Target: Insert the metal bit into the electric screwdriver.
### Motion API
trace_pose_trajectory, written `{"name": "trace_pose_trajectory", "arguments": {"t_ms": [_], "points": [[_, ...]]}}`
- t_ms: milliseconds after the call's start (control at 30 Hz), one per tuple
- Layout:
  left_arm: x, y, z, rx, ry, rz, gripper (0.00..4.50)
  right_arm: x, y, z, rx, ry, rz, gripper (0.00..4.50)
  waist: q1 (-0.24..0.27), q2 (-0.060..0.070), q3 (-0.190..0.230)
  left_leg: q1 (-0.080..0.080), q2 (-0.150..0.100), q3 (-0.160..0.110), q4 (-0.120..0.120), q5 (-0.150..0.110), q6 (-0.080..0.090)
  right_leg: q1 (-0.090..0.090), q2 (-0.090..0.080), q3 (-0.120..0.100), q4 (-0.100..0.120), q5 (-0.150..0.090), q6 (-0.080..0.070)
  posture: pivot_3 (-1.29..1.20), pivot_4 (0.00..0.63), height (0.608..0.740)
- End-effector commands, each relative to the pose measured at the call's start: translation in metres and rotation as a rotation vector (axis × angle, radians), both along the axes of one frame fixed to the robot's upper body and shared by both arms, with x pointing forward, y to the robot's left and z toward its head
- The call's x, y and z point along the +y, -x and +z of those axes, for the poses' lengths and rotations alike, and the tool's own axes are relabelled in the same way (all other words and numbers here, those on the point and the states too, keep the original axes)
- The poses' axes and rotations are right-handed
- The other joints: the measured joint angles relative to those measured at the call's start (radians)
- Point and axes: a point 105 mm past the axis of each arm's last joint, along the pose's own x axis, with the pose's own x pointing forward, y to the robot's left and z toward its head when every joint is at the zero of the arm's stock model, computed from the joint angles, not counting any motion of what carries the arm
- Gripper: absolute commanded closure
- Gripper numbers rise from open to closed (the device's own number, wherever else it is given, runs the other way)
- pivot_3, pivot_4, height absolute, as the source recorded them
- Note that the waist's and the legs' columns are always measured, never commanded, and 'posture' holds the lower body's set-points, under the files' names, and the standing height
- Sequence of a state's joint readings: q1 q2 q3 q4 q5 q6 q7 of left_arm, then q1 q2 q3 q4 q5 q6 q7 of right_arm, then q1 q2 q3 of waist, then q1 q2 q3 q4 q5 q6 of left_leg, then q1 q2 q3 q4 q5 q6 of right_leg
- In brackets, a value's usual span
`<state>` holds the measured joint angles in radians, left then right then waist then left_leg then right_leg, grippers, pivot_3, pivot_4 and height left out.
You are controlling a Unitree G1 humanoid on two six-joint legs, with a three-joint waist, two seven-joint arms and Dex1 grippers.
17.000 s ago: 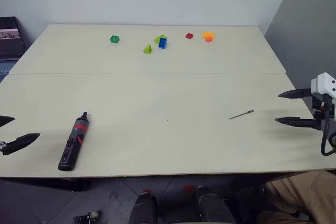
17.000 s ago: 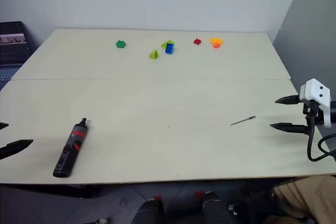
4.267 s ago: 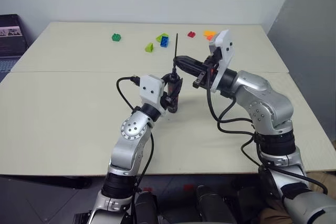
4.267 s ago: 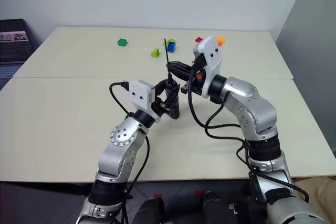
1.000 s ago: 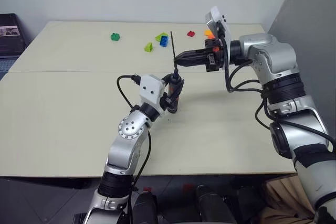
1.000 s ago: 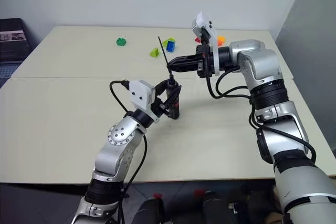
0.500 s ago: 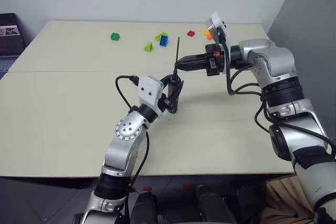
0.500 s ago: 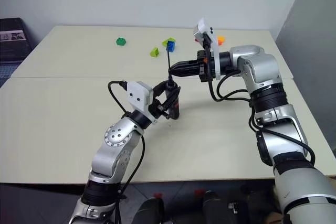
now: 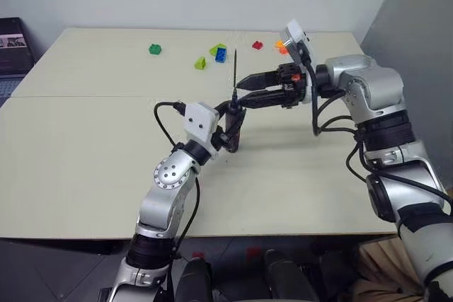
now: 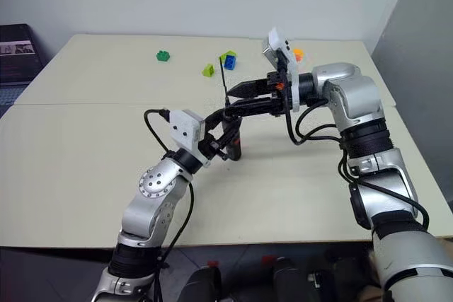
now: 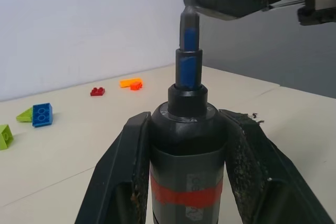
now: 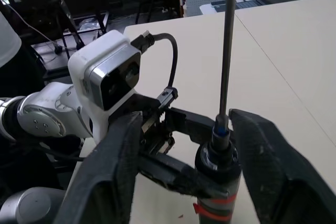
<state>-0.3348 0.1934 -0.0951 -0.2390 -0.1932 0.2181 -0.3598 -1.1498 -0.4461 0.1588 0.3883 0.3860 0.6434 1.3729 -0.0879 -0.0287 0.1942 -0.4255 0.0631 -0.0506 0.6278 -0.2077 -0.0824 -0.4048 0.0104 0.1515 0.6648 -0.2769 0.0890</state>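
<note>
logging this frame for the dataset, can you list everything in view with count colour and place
electric screwdriver: 1, black with a red band, upright above the table's middle, clamped in the left gripper
metal bit: 1, grey, standing straight up out of the screwdriver's tip
toy bricks: several, green, lime, blue, red and orange, scattered along the far side of the table
table: 1, cream, under everything
dark device with a screen: 1, beyond the table's far left corner
person: 1, white top, partly seen in the right wrist view
left gripper: 1, black fingers, shut on the screwdriver's body
right gripper: 1, black fingers, open on either side of the bit, not touching it
</note>
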Motion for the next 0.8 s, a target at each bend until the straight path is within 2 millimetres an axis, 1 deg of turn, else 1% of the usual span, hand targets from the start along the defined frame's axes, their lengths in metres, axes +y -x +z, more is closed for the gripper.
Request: {"name": "trace_pose_trajectory", "arguments": {"t_ms": [33,67,100,133,267,333,400,433,467,533,633,667,733,767,800], "points": [[0.014,-0.004,0.01,-0.03,-0.004,0.054,2.86,-0.008,0.005,0.016,-0.068,-0.034,-0.004,0.54,0.0,0.0,0.0,0.0,0.0,0.0,0.0,0.0,0.0,0.0,0.0,0.0,0.0,0.0,0.0,0.0,0.15,0.74],[0.014,-0.005,0.01,-0.032,-0.005,0.054,2.86,-0.011,0.004,0.015,-0.07,-0.031,-0.01,0.43,0.0,0.0,0.0,0.0,0.0,0.0,0.0,0.0,0.0,0.0,0.0,0.0,0.0,0.0,0.0,0.0,0.15,0.74],[0.014,-0.005,0.011,-0.036,-0.007,0.054,2.86,-0.015,0.005,0.016,-0.068,-0.035,-0.02,0.12,0.001,0.0,0.0,0.0,0.0,0.0,0.0,0.0,0.0,0.0,0.0,0.0,0.0,0.0,0.0,0.0,0.15,0.74],[0.014,-0.005,0.012,-0.038,-0.01,0.053,2.86,-0.018,0.005,0.017,-0.068,-0.041,-0.031,0.0,0.001,0.0,0.0,0.0,0.0,0.0,0.0,0.0,0.0,0.0,0.0,0.0,0.0,0.0,0.0,0.0,0.15,0.74],[0.015,-0.005,0.015,-0.046,-0.01,0.048,2.86,-0.032,0.001,0.021,-0.104,-0.049,-0.104,0.0,0.002,0.0,0.0,-0.001,0.0,0.0,0.0,0.0,0.0,0.0,0.0,0.0,-0.001,0.0,0.0,0.0,0.15,0.74],[0.012,-0.005,0.025,-0.079,-0.02,0.036,2.86,-0.045,0.002,0.025,-0.149,-0.051,-0.164,0.0,0.003,0.0,0.0,-0.001,0.0,0.0,0.0,0.0,0.0,0.0,0.0,0.0,-0.001,0.0,0.0,0.0,0.15,0.74],[0.012,-0.007,0.031,-0.099,-0.031,0.034,2.86,-0.052,0.003,0.026,-0.169,-0.052,-0.201,0.0,0.004,0.0,0.0,-0.001,0.0,0.0,0.0,0.0,0.0,0.0,0.0,-0.001,-0.001,0.0,0.0,0.0,0.15,0.74],[0.011,-0.009,0.034,-0.113,-0.068,0.038,2.86,-0.058,0.002,0.027,-0.183,-0.05,-0.233,0.0,0.004,0.0,0.0,-0.002,0.0,0.0,0.0,0.0,0.0,-0.001,0.0,0.0,-0.001,0.0,0.0,0.0,0.15,0.74],[0.01,-0.011,0.038,-0.135,-0.118,0.042,2.86,-0.066,0.001,0.025,-0.213,-0.036,-0.277,0.0,0.005,0.0,0.0,-0.002,0.0,0.0,0.0,0.0,0.0,-0.001,0.0,-0.001,-0.001,0.0,0.0,0.0,0.15,0.74],[0.011,-0.021,0.045,-0.167,-0.275,0.07,2.86,-0.082,0.003,0.023,-0.266,-0.002,-0.354,0.0,0.009,-0.001,0.001,-0.002,0.0,-0.001,0.0,0.0,0.0,-0.001,0.0,-0.001,-0.001,0.0,0.0,0.0,0.15,0.74],[0.015,-0.037,0.049,-0.144,-0.477,0.077,2.86,-0.101,0.01,0.02,-0.315,0.028,-0.443,0.0,0.013,-0.001,0.001,-0.004,-0.001,-0.002,0.0,0.0,0.0,-0.002,-0.001,-0.002,-0.002,0.0,0.0,0.0,0.15,0.74],[0.018,-0.045,0.05,-0.119,-0.562,0.061,2.86,-0.109,0.015,0.019,-0.341,0.05,-0.477,0.0,0.014,-0.001,0.001,-0.005,-0.001,-0.002,0.001,0.0,0.0,-0.002,-0.001,-0.003,-0.002,0.0,0.0,0.0,0.15,0.74],[0.022,-0.055,0.054,-0.105,-0.687,0.043,2.86,-0.119,0.023,0.017,-0.37,0.083,-0.517,0.0,0.017,0.0,0.001,-0.006,-0.001,-0.002,0.0,0.0,0.0,-0.002,-0.001,-0.003,-0.003,0.0,0.0,0.0,0.15,0.74],[0.023,-0.062,0.052,-0.104,-0.824,0.016,2.86,-0.125,0.029,0.014,-0.392,0.128,-0.53,0.0,0.019,0.0,0.001,-0.006,-0.001,-0.002,0.0,0.0,0.0,-0.003,-0.001,-0.003,-0.003,0.0,0.0,0.0,0.15,0.74],[0.025,-0.066,0.05,-0.101,-0.917,0.0,2.86,-0.128,0.033,0.011,-0.405,0.158,-0.536,0.0,0.022,0.0,0.001,-0.006,-0.001,-0.002,0.0,0.0,0.0,-0.003,-0.001,-0.003,-0.003,0.0,0.0,0.0,0.15,0.74]]}}
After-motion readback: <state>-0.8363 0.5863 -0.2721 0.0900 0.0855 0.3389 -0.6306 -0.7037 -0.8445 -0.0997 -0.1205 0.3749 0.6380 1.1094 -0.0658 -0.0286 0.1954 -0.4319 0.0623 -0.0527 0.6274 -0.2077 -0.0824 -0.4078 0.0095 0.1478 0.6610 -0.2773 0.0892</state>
